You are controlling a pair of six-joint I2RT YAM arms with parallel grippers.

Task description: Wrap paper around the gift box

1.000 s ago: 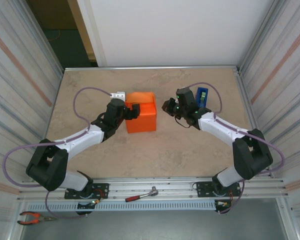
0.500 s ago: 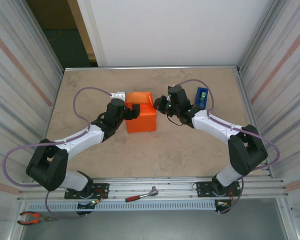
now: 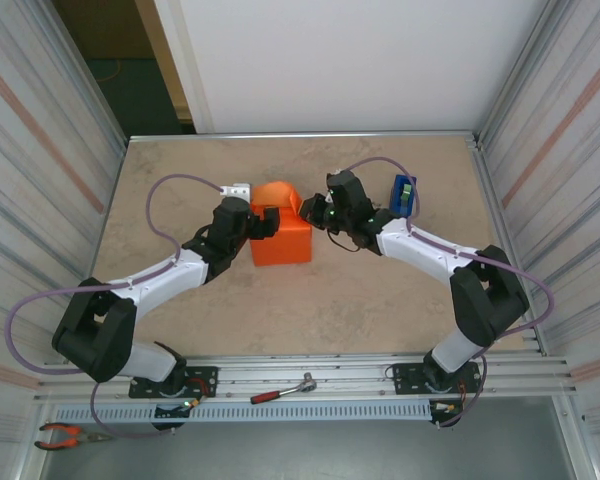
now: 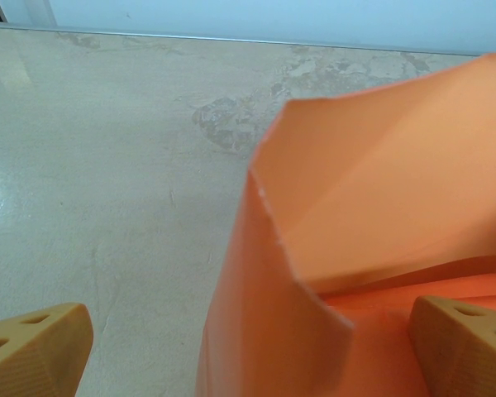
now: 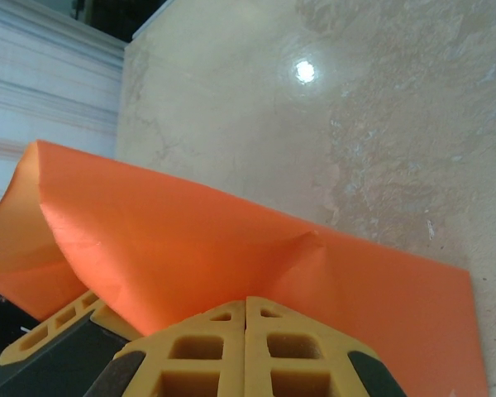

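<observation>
I'm running a robotics lab test cell: ribbed metal walls [image 3: 40,200] close the left and right, a white panel [image 3: 340,60] the far side, around a beige mottled tabletop [image 3: 310,300]. Along the near edge an aluminium rail [image 3: 310,372] has the left arm's base [image 3: 175,383] and right arm's base [image 3: 435,378] bolted on. A ratchet [image 3: 283,389] and red-handled pliers [image 3: 65,434] lie nearby.

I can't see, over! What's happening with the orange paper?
Left gripper open, straddling the paper at its left side. Right gripper shut, pressing the raised far flap. Tape dispenser apart.
</observation>
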